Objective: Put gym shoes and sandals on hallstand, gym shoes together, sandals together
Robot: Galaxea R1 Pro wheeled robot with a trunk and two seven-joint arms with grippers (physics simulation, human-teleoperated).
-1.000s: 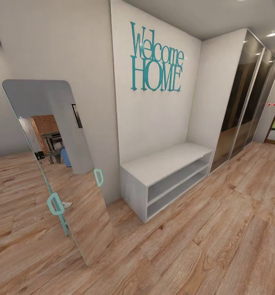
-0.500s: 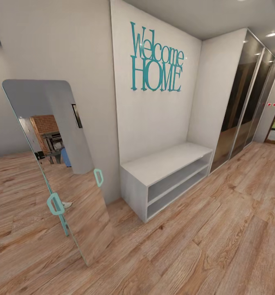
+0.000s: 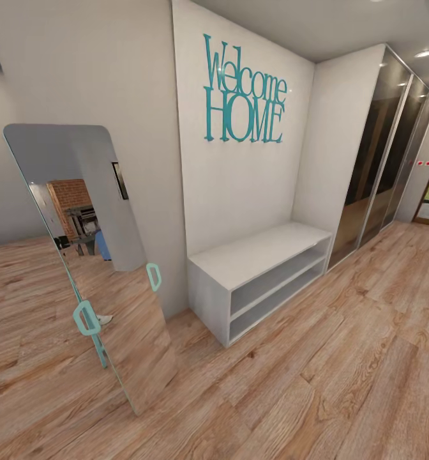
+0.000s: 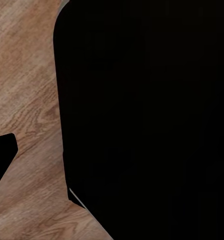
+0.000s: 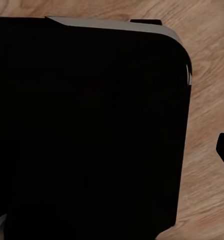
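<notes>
While a black shape blocks most of both wrist views, hiding how either gripper stands, wood-plank floor (image 3: 342,383) spreads below. A tilted mirror (image 3: 93,255) stands at the left; rightward, a white two-shelf bench (image 3: 253,255) sits against the wall under teal lettering (image 3: 243,92), beside dark sliding doors (image 3: 380,153).

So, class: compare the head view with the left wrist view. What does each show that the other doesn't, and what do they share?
The head view alone shows a white two-shelf bench, a teal "Welcome HOME" sign, a leaning mirror and dark sliding wardrobe doors. The left wrist view alone shows a large black rounded body close to the lens. Both share the wood-plank floor.
</notes>
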